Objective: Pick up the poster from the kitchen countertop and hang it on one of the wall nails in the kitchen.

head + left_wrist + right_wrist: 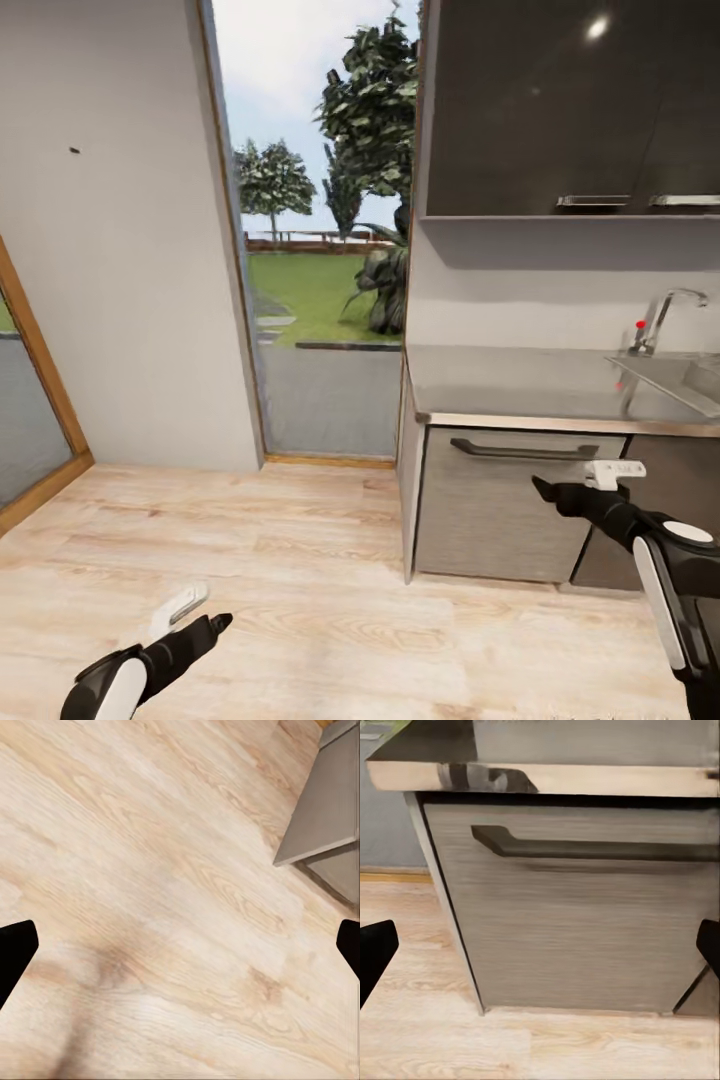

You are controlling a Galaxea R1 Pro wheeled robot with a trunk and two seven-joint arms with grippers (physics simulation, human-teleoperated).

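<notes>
The poster is out of view. One small dark wall nail (75,151) sticks out of the pale grey wall at the upper left. The grey kitchen countertop (500,385) with its tan front edge (547,778) runs along the right side over dark cabinets. My right gripper (580,478) hangs open in front of the cabinet drawer, below the counter edge, holding nothing. Low at the left, my left gripper (205,612) is open over the wooden floor (180,870), also with nothing in it.
A faucet (660,315) and sink (690,380) sit at the counter's right end. Dark upper cabinets (570,100) hang above. The drawer has a long dark handle (585,847). A tall glass opening (320,300) onto a garden lies between wall and counter. A wood-framed pane (30,400) stands far left.
</notes>
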